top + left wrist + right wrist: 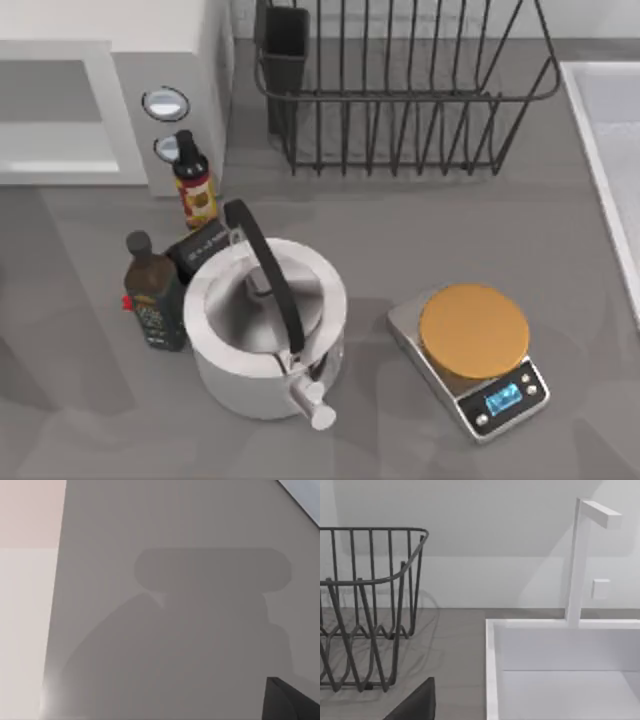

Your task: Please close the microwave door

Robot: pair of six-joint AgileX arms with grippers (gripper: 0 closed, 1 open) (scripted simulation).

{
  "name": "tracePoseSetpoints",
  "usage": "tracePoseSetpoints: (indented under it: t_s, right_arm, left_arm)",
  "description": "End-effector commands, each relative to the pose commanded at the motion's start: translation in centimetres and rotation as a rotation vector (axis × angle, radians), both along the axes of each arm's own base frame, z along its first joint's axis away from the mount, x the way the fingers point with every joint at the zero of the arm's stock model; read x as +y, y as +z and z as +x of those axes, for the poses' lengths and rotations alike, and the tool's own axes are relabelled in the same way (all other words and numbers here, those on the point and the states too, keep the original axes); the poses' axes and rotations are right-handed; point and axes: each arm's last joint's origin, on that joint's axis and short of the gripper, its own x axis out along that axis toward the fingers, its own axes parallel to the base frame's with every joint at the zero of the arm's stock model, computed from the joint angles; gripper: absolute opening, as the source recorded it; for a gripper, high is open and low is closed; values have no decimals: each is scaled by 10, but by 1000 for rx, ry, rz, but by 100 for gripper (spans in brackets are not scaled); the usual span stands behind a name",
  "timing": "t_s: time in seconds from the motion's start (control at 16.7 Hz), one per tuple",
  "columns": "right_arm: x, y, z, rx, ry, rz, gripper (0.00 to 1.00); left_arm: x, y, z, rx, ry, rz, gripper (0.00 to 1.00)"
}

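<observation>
Nearest the camera in the top view, the white kettle [232, 372] with a black handle stands on the grey worktop [420, 230], spout toward the near edge. Right of the kettle and apart from it is a silver kitchen scale [503, 398] with a round orange plate. Just left of the kettle is a dark bottle [155, 300], close to touching it. A small black box [200, 250] sits just behind the kettle, and farther behind is a sauce bottle [195, 187] with a red label. Behind the kettle to the left is the microwave [205, 60], with two round knobs [165, 102] on a grey panel. The sauce bottle stands right in front of the lower knob. The microwave's open front, a white frame around grey, is left of the knob panel; the door is swung open, out of the top view. Behind the kettle to the right is the black wire dish rack [400, 90]. A white sink [605, 130] is at the far right edge. The left wrist view shows bare worktop with a shadow and a dark bit of the left claw [292, 702]; wide or narrow, cannot tell. The right wrist view shows the rack, the sink, a white faucet [577, 565] and a dark bit of the right claw [417, 705]; state cannot tell.
</observation>
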Motion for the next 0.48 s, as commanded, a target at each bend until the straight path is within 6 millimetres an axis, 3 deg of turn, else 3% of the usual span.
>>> tracePoseSetpoints:
  t_s: [0.3, 0.48]
  right_arm:
    - [0, 0, 0, 0, 0, 0, 100]
    - [0, 0, 0, 0, 0, 0, 100]
  left_arm:
    - [-5, -1, 0, 5, 5, -6, 0]
    - [-40, 1, 3, 12, 3, -7, 0]
